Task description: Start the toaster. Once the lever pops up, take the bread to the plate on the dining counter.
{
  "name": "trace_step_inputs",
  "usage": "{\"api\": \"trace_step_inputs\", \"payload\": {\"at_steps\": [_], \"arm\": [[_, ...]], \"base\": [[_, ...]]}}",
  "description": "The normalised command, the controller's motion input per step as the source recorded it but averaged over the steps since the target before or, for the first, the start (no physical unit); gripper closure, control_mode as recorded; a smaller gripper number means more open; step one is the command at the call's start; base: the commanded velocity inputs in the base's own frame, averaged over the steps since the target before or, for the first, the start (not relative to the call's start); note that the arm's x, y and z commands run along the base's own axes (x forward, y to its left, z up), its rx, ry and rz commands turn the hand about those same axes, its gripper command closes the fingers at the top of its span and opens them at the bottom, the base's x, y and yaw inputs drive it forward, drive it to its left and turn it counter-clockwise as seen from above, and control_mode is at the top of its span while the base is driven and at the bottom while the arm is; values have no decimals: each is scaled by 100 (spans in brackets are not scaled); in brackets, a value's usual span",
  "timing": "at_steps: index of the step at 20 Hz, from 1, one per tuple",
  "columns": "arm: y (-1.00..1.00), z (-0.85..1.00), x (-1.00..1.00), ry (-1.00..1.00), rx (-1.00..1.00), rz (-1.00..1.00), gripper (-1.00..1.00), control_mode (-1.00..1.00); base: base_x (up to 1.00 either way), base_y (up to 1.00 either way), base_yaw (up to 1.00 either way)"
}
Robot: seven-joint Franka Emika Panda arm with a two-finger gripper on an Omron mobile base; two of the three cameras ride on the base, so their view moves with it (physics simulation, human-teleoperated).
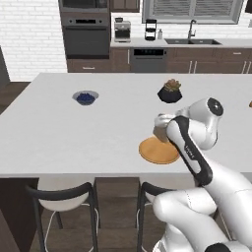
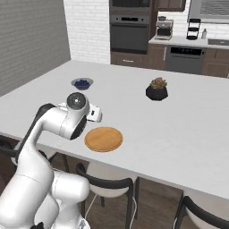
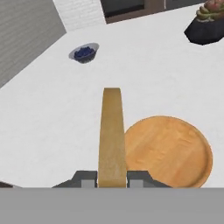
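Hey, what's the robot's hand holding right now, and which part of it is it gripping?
The hand holds the bread pinched by its near edge between the two fingers, the slice seen edge-on, beside the plate.

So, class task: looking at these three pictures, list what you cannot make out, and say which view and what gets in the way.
- Gripper: in both base views the arm's own links cover it.
- Bread: seen edge-on in the hand view, so its face is not readable.
- Plate: in the left base view the arm covers its right rim.
- Bowl: its blue contents are too small to identify.
- Object at the right edge of the left base view: cut off.
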Motion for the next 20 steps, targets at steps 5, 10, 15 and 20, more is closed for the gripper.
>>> {"api": "trace_step_inputs", "payload": {"at_steps": [5,10,15,20], "arm": [[-37,-47,14,7,3,0,100,-100],[-37,-56,-1,0,3,2,100,-100],[-1,-65,0,0,0,1,100,-100],[22,-36,4,0,1,5,100,-100]], "base": [[0,0,0],[0,0,0],[0,0,0],[0,0,0]]}}
